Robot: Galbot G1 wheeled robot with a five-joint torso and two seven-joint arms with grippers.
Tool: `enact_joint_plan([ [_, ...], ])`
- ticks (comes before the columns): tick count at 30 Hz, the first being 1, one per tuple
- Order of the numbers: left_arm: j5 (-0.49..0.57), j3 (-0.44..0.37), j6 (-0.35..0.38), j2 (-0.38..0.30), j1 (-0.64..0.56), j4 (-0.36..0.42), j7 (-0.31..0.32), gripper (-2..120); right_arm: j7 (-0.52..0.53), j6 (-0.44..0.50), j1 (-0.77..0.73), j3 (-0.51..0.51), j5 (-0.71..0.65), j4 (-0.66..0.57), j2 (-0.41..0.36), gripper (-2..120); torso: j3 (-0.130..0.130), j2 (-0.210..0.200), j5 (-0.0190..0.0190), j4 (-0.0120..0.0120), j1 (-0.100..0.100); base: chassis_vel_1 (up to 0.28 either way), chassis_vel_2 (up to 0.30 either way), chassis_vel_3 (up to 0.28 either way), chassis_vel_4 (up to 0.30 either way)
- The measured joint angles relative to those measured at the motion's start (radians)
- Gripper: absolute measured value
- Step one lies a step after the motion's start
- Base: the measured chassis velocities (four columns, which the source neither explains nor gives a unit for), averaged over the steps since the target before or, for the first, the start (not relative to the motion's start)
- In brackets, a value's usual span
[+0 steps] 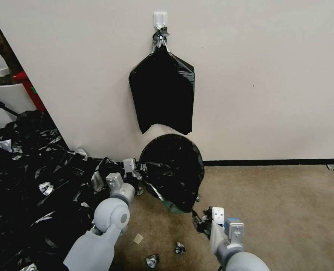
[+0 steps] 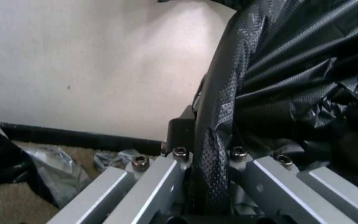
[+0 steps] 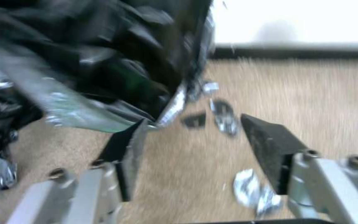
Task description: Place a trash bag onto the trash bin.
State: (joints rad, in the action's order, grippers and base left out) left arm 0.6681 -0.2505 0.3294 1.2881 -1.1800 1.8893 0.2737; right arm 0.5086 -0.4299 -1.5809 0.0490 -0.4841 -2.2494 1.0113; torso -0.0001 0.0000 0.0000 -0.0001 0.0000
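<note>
The trash bag [image 1: 173,171] is stretched over a round form standing against the wall, glossy black and wrinkled; the trash bin is hidden beneath it. My left gripper [image 1: 136,176] is at the bag's left side, shut on a fold of the plastic. In the left wrist view that fold of the trash bag [image 2: 270,81] runs down between the fingers of the left gripper [image 2: 208,174]. My right gripper [image 1: 202,223] hovers low over the carpet at the bag's front right. In the right wrist view the right gripper [image 3: 191,140] is open, with the trash bag [image 3: 104,62] hanging just beyond one fingertip.
A flat stack of black bags [image 1: 162,90] hangs from a wall hook above. A big heap of black bags [image 1: 31,188] covers the floor on the left, with a white planter [image 1: 5,92] behind it. Small scraps [image 1: 180,247] litter the brown carpet; open carpet lies to the right.
</note>
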Motion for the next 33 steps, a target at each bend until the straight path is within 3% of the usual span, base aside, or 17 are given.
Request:
enact_joint_plan([
  [3,0.025,0.001,0.019,0.003,0.01,0.0,0.031,2,-0.084,0.043,-0.019,0.004,0.12,-0.007,-0.022,73,0.0,0.0,0.0,0.0001,0.0,0.0,0.0,0.0,0.0],
  [5,0.064,-0.001,0.053,0.006,0.025,0.005,0.075,2,-0.232,0.163,-0.023,0.012,0.308,0.015,-0.034,85,0.0,0.0,0.0,0.0,0.0,0.0,0.0,0.0,0.0],
  [6,0.064,-0.001,0.053,0.006,0.025,0.005,0.075,2,-0.232,0.163,-0.023,0.012,0.308,0.015,-0.034,85,0.0,0.0,0.0,0.0,0.0,0.0,0.0,0.0,0.0],
  [9,0.099,-0.004,0.084,0.01,0.029,0.024,0.111,2,-0.375,0.305,0.0,0.027,0.496,0.075,-0.025,97,0.0,0.0,0.0001,0.0001,0.0,0.0,0.0,0.0,0.0],
  [14,0.142,-0.012,0.109,0.015,0.028,0.054,0.141,2,-0.435,0.366,0.03,0.034,0.624,0.126,-0.008,100,0.0,0.0,0.0001,0.0001,0.0,0.0,0.0,0.0,0.0],
  [19,0.171,-0.022,0.122,0.016,0.018,0.089,0.161,2,-0.433,0.36,0.043,0.024,0.628,0.143,0.001,86,0.0,0.0,0.0,0.0001,0.0,0.0,0.0,0.0,0.0],
  [26,0.222,-0.04,0.137,0.015,0.011,0.13,0.184,2,-0.404,0.338,0.045,0.006,0.61,0.142,0.015,58,0.0,0.0,0.0,0.0001,0.0,0.0,0.0,0.0,0.0],
  [33,0.244,-0.044,0.139,0.014,0.005,0.142,0.199,2,-0.44,0.385,0.055,0.008,0.619,0.167,0.026,32,0.0,0.0,0.0,0.0001,0.0,0.0,0.0,0.0,0.0],
])
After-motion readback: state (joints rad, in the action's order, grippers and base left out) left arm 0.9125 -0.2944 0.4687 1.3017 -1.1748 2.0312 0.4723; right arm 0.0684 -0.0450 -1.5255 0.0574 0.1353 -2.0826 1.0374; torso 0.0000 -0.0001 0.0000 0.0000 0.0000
